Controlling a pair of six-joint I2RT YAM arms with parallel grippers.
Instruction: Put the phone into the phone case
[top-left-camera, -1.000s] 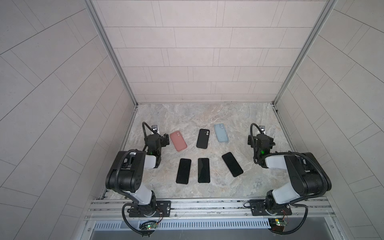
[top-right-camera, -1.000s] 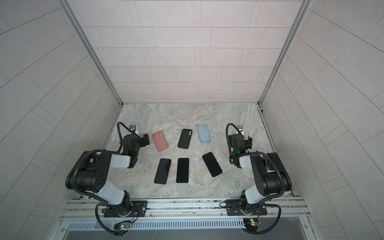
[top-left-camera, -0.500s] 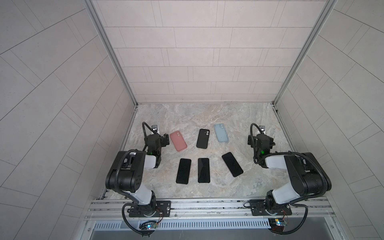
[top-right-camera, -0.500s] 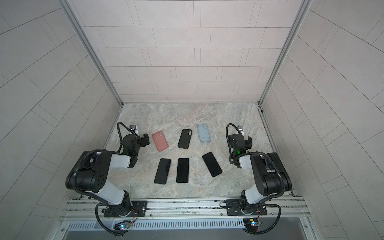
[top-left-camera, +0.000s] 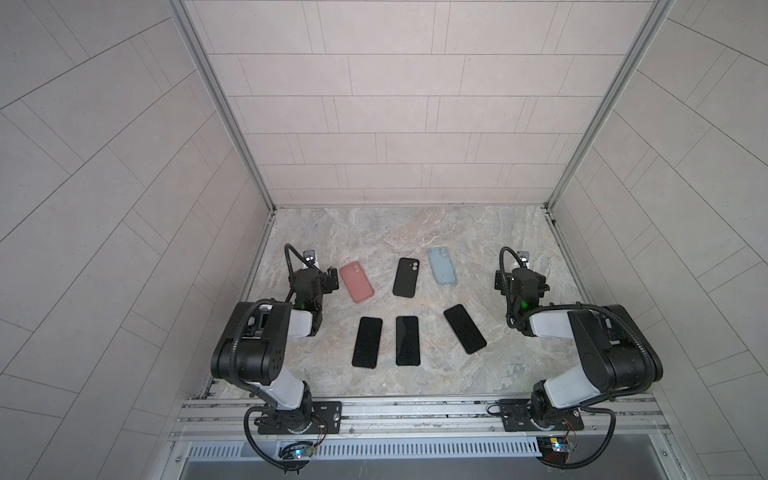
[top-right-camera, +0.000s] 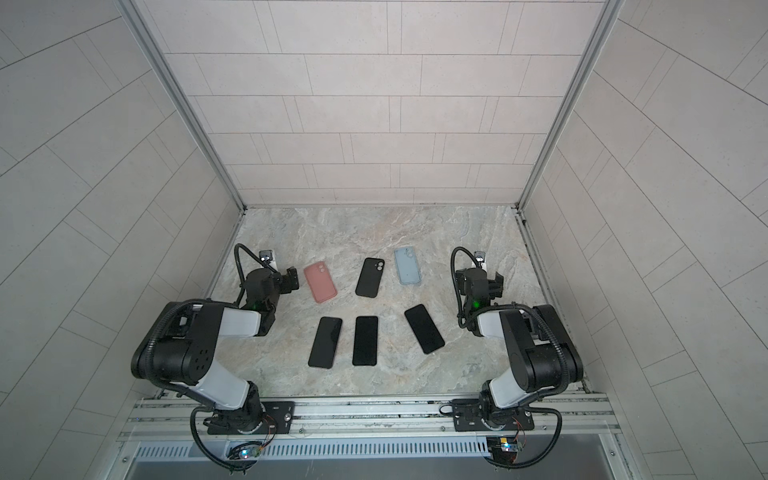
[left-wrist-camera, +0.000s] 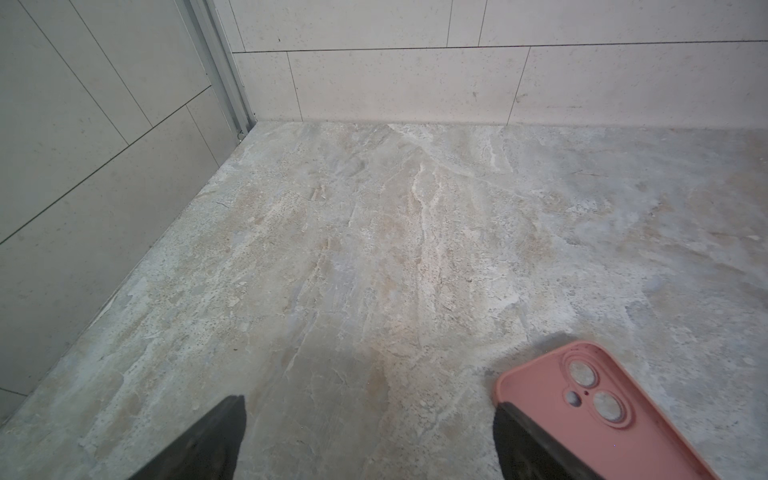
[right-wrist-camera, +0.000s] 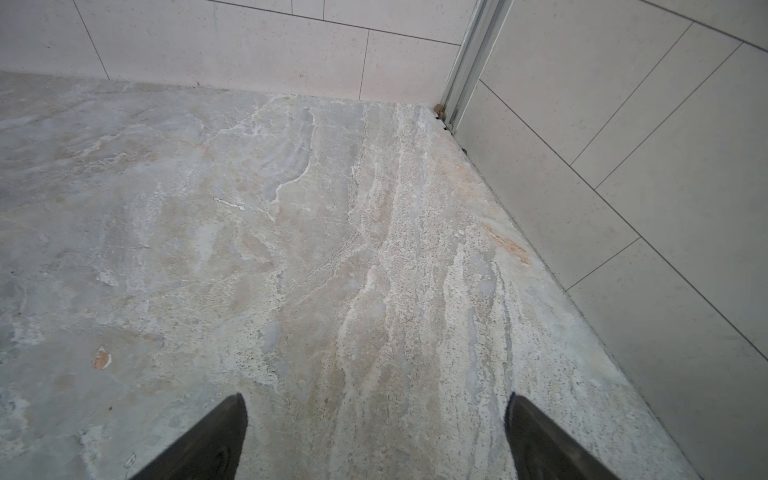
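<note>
Left fingers (left-wrist-camera: 208, 440) stand spread and empty, just beside the pink case (left-wrist-camera: 602, 415). Right fingers (right-wrist-camera: 208, 440) are spread over the table (right-wrist-camera: 332, 249). The nearest phone (top-left-camera: 367, 342) lies flat, apart from that case. The case appears open side up: no need to turn it over, seat the phone's camera corner first. No legible writing.

Bright, even, diffuse light from above; no hard glare. Both top views sharp, pale tiled walls (top-left-camera: 104, 187) splay out at the edges. Left wrist view: soft shadow rims the flat matte pink phone case (left-wrist-camera: 548, 399); my dark fingertips (left-wrist-camera: 208, 444) blur close-up.
</note>
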